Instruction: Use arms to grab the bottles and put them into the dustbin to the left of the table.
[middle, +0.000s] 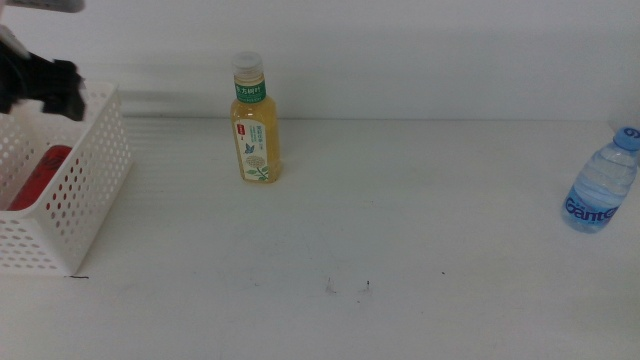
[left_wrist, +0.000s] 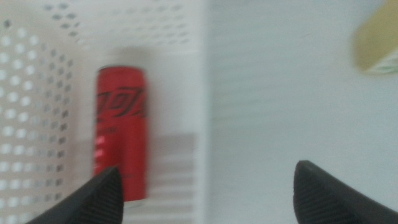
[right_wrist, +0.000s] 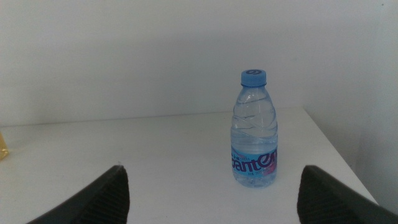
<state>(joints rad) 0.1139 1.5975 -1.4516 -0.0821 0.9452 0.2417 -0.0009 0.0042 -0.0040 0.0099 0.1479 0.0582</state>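
My left claw (middle: 40, 85) hovers over the right side of the bin (middle: 95, 190), jaws spread wide, holding nothing. 1 red can (left_wrist: 120, 140) lies flat on the bin floor, beneath the claw. The bin sits at the table's (middle: 400, 230) left edge. The yellow bottle (middle: 255, 125) stands upright on the table, right of the bin and apart from it. The water bottle (right_wrist: 254, 130) stands upright near the right edge. My right claw (right_wrist: 211, 193) faces it from a distance, jaws spread, empty; out of the middle view.
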